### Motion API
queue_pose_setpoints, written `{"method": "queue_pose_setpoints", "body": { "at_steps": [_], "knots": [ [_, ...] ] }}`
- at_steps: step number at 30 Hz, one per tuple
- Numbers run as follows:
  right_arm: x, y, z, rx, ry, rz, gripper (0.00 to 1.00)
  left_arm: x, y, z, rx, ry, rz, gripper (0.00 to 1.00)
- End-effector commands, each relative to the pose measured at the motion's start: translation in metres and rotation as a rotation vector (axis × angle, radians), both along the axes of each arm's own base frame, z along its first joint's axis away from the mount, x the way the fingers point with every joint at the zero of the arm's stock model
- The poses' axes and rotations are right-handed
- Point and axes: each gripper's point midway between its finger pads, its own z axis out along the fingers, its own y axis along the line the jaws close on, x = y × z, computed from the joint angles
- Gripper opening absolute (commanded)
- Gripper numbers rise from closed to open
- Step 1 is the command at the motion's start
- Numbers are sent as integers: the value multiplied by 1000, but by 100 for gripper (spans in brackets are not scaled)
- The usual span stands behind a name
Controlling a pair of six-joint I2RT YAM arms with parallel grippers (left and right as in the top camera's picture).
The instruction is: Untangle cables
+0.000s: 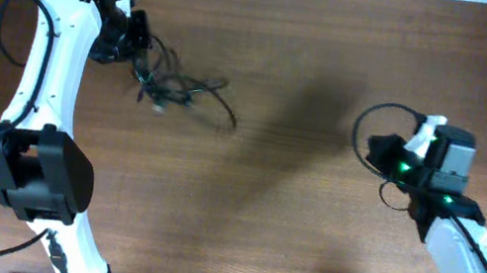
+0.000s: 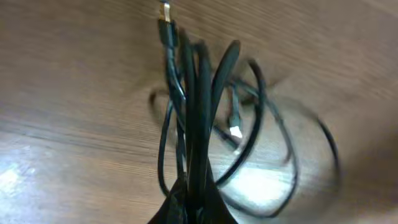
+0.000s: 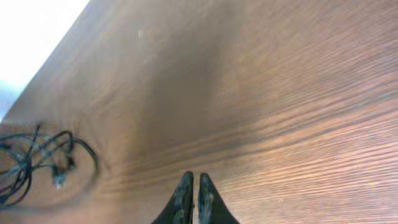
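Observation:
The cables (image 1: 177, 88) are a tangle of thin black cords with small plugs, held up over the back left of the wooden table. My left gripper (image 1: 132, 40) is at the tangle's left end. In the left wrist view it (image 2: 194, 198) is shut on several strands of the cables (image 2: 205, 106), which rise from the jaws and loop above the wood; a gold-tipped plug (image 2: 165, 14) and a white-tipped plug (image 2: 236, 129) show. My right gripper (image 1: 384, 151) is far to the right, shut and empty (image 3: 192, 193). The cables show small at the left edge of the right wrist view (image 3: 37, 158).
The brown wooden table (image 1: 293, 196) fills the view. Thicker black wires (image 1: 377, 120) (image 1: 7, 25) loop off the right arm and off the left arm. A pale area lies beyond the table's far edge (image 3: 31, 31).

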Motion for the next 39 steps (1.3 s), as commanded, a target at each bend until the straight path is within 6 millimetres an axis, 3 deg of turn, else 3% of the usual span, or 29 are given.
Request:
{"method": "queue_pose_setpoints", "body": {
  "at_steps": [1,2,3,5,6,7,8,10,13,15,18,19,21,26,28,29,30,32,34,37,39],
  "knots": [
    [-16,1,-1,29,44,23,25,4,2,8,-15,-22,132,1],
    [-29,20,-7,109,98,92,35,2,-32,10,-118,-15,46,0],
    [-31,25,-7,121,107,110,36,-1,-55,12,-160,-21,-58,0],
    [-33,40,-7,119,108,160,37,-19,-132,24,-300,-70,-460,2],
    [-34,47,-7,117,106,180,38,-25,-148,22,-269,-83,-562,11],
    [-35,53,-7,116,107,202,38,-27,-154,18,-203,-84,-606,22],
    [-37,60,-7,114,109,226,39,-27,-153,11,-52,-79,-627,51],
    [-39,65,-7,110,109,240,41,-28,-155,8,60,-79,-650,60],
    [-39,65,-7,110,109,239,43,-27,-163,7,42,-81,-602,56],
    [-38,64,-7,106,108,233,48,-22,-168,-7,36,-66,-598,55],
    [-37,62,-8,95,109,223,49,-28,-185,-39,5,13,-633,42],
    [-36,60,-9,88,109,216,49,-34,-198,-55,15,46,-695,41],
    [-36,60,-9,87,110,216,49,-44,-215,-78,61,82,-827,52],
    [-36,60,-10,86,112,215,50,-58,-221,-139,140,217,-872,50],
    [-36,59,-11,83,115,212,50,-55,-222,-156,141,228,-870,39],
    [-36,59,-11,83,116,212,50,-52,-225,-160,140,218,-869,17],
    [-36,59,-11,84,116,213,50,-52,-225,-161,140,215,-871,0],
    [-37,60,-11,89,116,216,50,-49,-224,-147,139,216,-860,0],
    [-36,64,-10,123,134,188,50,-45,-227,-109,111,205,-830,0],
    [-26,97,7,114,30,275,50,-44,-245,-36,17,121,-841,0],
    [-19,112,17,92,-38,293,50,-51,-243,-16,3,115,-909,0]
  ]
}}
